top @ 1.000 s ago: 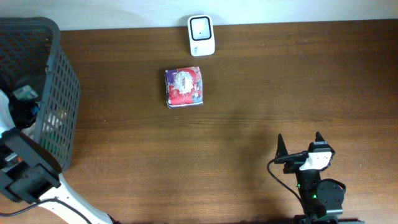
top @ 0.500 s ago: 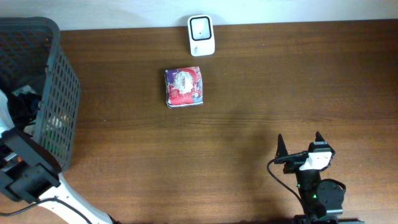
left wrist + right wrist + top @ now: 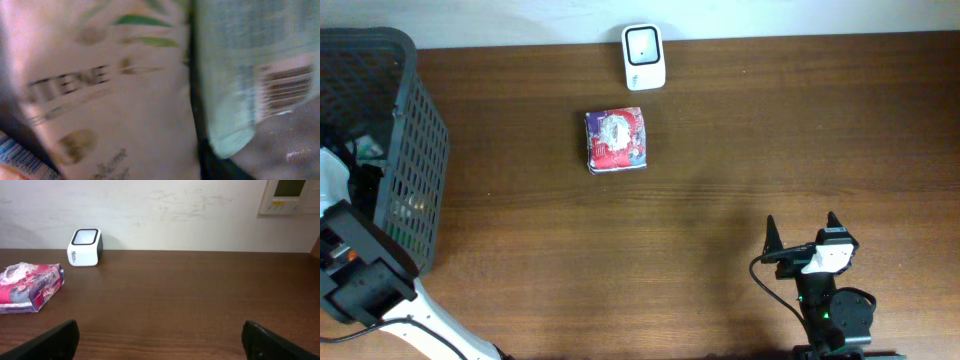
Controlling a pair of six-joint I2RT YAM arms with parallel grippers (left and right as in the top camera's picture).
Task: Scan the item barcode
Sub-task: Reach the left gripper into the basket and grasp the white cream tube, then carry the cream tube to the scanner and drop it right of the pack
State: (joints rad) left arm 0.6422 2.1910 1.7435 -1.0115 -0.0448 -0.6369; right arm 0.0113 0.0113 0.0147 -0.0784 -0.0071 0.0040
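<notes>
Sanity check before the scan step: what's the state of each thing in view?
Scanner: upright at the back edge of the table, untouched.
Red packet: flat on table, loose.
Basket: upright, packets inside.
Green packet: barcode side showing, blurred.
Left claw: down in basket, fingers hidden.
Right claw: open, holding nothing.

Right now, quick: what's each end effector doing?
Left end effector: down in the basket, open or closed cannot be told.
Right end effector: open, holding nothing.
</notes>
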